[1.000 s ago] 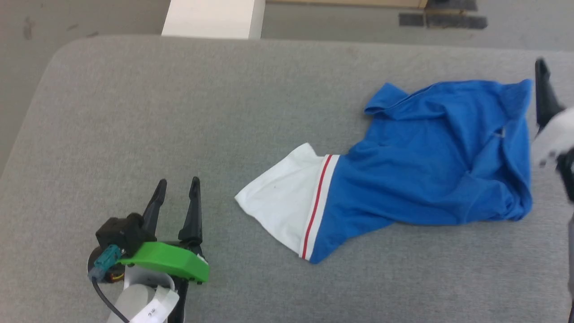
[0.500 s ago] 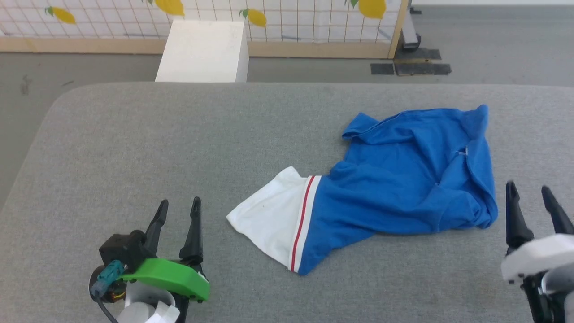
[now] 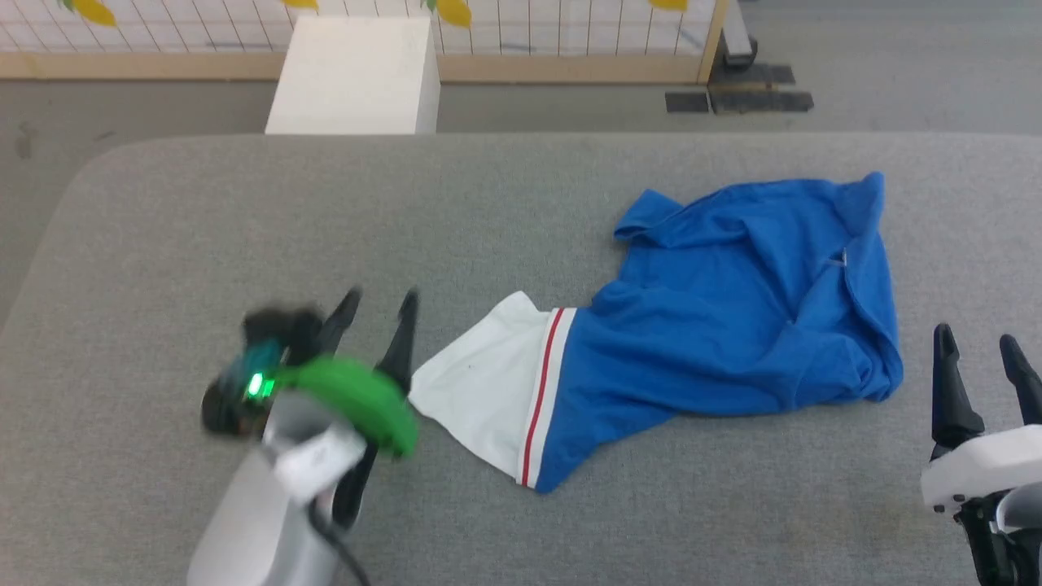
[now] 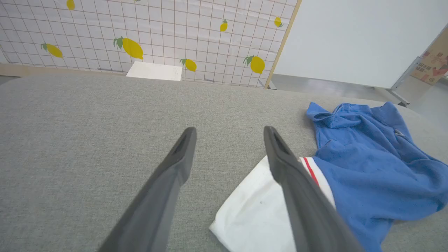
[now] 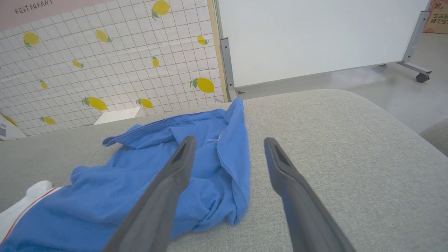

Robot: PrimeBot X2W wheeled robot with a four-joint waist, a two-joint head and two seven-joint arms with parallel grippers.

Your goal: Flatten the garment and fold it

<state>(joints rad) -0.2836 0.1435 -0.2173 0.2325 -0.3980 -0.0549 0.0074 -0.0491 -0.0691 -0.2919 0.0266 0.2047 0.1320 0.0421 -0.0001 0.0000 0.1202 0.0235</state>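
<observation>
I'm looking over a grey fabric worktop [image 3: 244, 203] — past its far edge sit a white box [image 3: 350, 77], a lemon-print grid screen [image 4: 157, 31] and a white panel [image 5: 315, 35] on casters, with grey floor [image 3: 895, 73] around it.

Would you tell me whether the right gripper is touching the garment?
Apart: the head view shows bare grey table between the right gripper and the garment.

The head view looks steeply down on the grey fabric-covered table [image 3: 244, 212], with the left gripper [image 3: 382, 295] and right gripper [image 3: 976, 335] low in frame. Each wrist view sits well above the table beside the cloth, facing along its own fingers toward the white grid wall panel printed with yellow lemons [image 4: 168, 31]. All three share the bright blue jersey T-shirt with a white, red-striped sleeve [image 3: 733, 325], right of the left fingers and left of the right ones.
</observation>
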